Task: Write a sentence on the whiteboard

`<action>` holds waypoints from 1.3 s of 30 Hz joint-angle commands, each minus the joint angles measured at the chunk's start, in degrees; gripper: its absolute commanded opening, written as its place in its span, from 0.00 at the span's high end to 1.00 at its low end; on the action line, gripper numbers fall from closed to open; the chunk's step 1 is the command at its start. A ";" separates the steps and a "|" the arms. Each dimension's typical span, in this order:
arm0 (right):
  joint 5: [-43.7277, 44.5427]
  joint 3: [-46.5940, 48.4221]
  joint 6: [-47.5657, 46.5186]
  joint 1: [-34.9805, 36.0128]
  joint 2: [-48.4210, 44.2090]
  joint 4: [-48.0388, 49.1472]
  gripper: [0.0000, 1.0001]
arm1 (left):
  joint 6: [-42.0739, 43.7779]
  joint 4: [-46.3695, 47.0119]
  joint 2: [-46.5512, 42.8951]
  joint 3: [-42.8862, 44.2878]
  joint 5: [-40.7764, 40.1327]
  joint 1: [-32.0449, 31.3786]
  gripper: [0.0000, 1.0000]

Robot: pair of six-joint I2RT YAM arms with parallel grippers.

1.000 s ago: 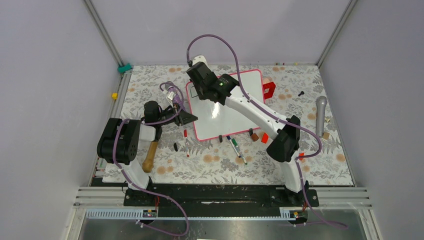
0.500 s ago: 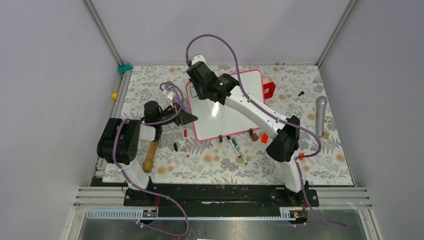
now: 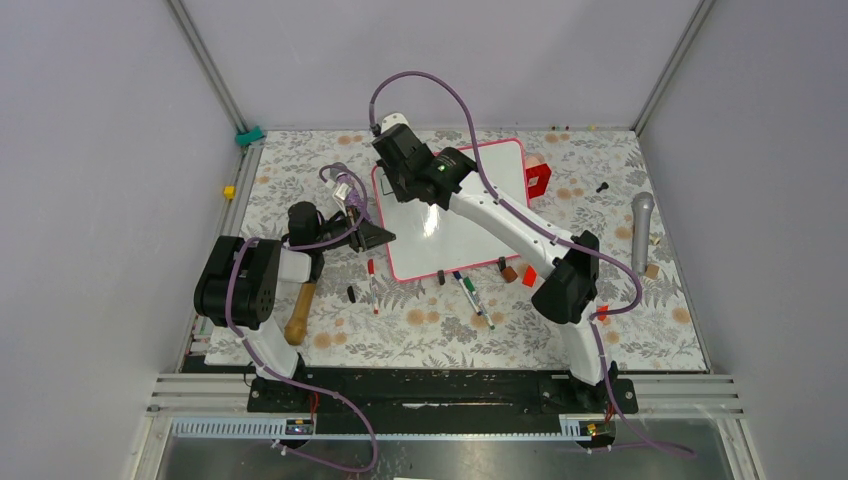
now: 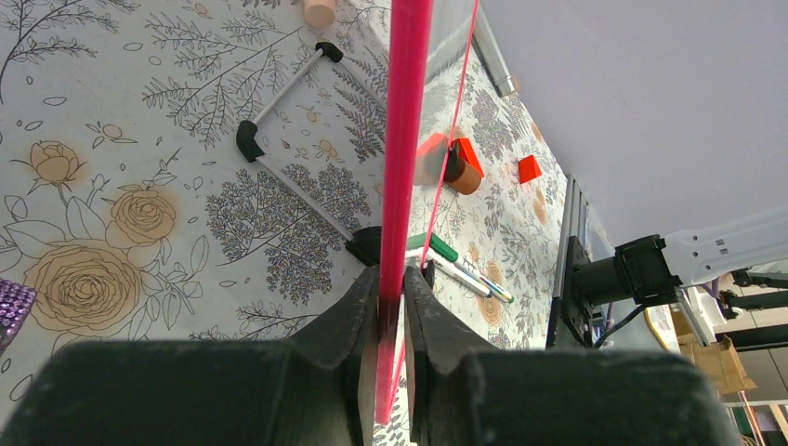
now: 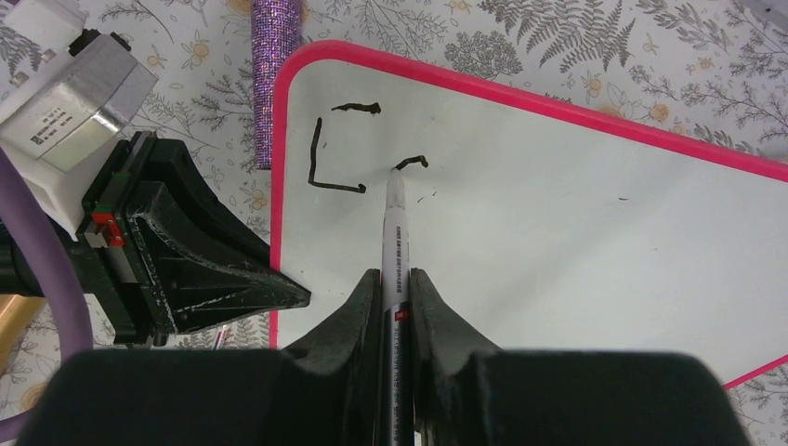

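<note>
Plainly — glossy, round-cornered whiteboard (image 3: 445,240)

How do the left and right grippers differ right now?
The left gripper clamps the pink edge of the whiteboard; the right gripper clamps a marker. The left reaches in from the board's side, while the right hangs above it, marker tip at the surface by the black strokes. Both are shut.

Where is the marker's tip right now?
In the right wrist view, the marker, held in the right pincer, touches the whiteboard near its top-left corner, just right of the first black letter.
</note>
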 commanded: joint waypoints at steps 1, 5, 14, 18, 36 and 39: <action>-0.86 0.74 -1.05 -0.23 0.09 -1.36 1.00 | 0.12 2.92 0.43 1.68 -0.60 0.36 1.00; -0.97 0.23 -1.01 -0.23 -0.03 -1.80 1.00 | 0.08 2.87 0.34 1.70 -0.64 0.45 1.00; 1.14 -0.62 -1.41 -0.23 -0.45 -2.92 1.00 | 0.16 2.91 0.30 1.74 -0.72 0.35 1.00; 1.76 -1.29 -1.37 -0.23 -0.65 -2.92 1.00 | 0.22 2.81 0.34 1.71 -0.65 0.40 1.00; 6.32 1.72 -1.92 -0.31 0.25 -2.97 1.00 | 0.27 2.74 0.34 1.75 -0.68 0.45 1.00; 6.26 2.60 -1.96 -0.31 0.70 -2.93 1.00 | 0.26 2.68 0.21 1.66 -0.73 0.36 1.00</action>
